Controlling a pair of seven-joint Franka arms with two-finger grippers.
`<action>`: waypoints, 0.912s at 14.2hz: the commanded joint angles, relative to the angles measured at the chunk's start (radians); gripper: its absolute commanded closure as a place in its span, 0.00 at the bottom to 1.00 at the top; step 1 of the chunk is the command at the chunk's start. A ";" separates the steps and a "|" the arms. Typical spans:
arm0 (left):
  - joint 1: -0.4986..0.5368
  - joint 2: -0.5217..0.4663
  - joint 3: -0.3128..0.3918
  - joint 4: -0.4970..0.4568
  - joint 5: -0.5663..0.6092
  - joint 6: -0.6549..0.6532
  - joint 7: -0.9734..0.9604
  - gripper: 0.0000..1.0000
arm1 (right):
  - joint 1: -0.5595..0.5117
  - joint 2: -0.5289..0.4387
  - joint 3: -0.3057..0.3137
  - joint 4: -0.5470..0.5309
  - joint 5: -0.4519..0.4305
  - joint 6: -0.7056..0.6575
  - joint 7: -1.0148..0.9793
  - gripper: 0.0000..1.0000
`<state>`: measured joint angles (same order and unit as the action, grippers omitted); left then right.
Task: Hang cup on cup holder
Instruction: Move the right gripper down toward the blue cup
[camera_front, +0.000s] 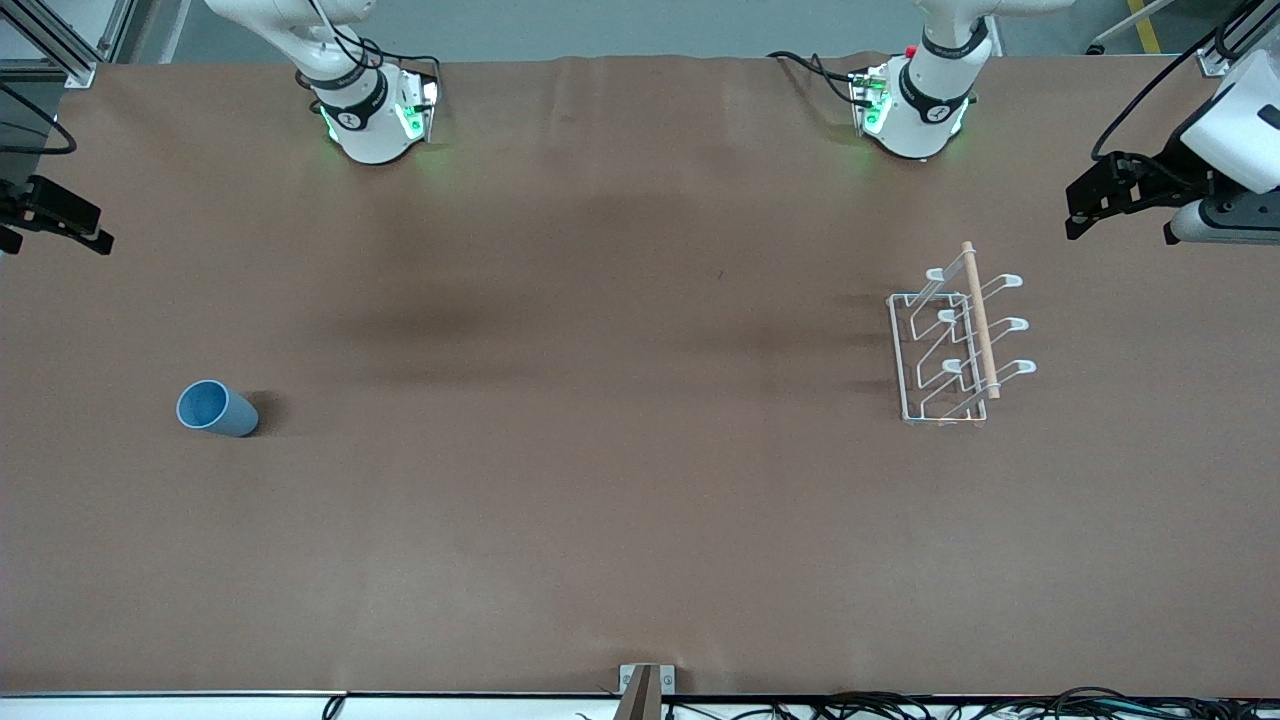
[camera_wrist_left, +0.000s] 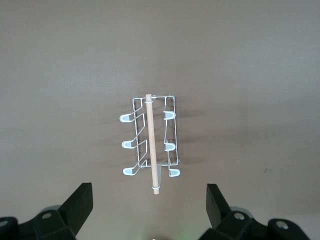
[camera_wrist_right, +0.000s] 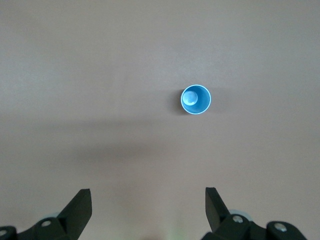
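The light-blue cup (camera_front: 215, 408) stands upright, mouth up, on the brown table toward the right arm's end; it also shows in the right wrist view (camera_wrist_right: 195, 99). The white wire cup holder (camera_front: 955, 340) with its wooden rod stands toward the left arm's end; it also shows in the left wrist view (camera_wrist_left: 150, 145). My right gripper (camera_front: 55, 215) is open and empty, held high at the table's end, apart from the cup; its own view shows it too (camera_wrist_right: 148, 200). My left gripper (camera_front: 1100, 200) is open and empty, held high near the holder; its own view shows it too (camera_wrist_left: 148, 200).
The two arm bases (camera_front: 370, 120) (camera_front: 915, 110) stand along the table edge farthest from the front camera. A metal bracket (camera_front: 645, 688) and cables (camera_front: 900, 705) lie at the edge nearest to it. Bare brown table cover (camera_front: 600, 400) lies between cup and holder.
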<state>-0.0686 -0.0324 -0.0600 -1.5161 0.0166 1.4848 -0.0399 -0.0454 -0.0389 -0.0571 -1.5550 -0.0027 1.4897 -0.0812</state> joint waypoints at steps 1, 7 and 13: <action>0.001 -0.001 0.000 0.019 -0.009 -0.021 -0.006 0.00 | -0.007 0.005 0.003 0.007 0.009 0.000 0.008 0.00; 0.000 0.003 -0.001 0.022 -0.009 -0.021 -0.008 0.00 | -0.004 0.007 0.002 0.007 0.004 0.007 0.008 0.00; -0.004 0.006 -0.001 0.022 -0.012 -0.021 -0.003 0.00 | -0.010 0.076 -0.116 -0.064 0.007 0.140 -0.060 0.00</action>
<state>-0.0774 -0.0319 -0.0618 -1.5140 0.0166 1.4810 -0.0399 -0.0482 0.0153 -0.1343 -1.5739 -0.0039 1.5693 -0.1076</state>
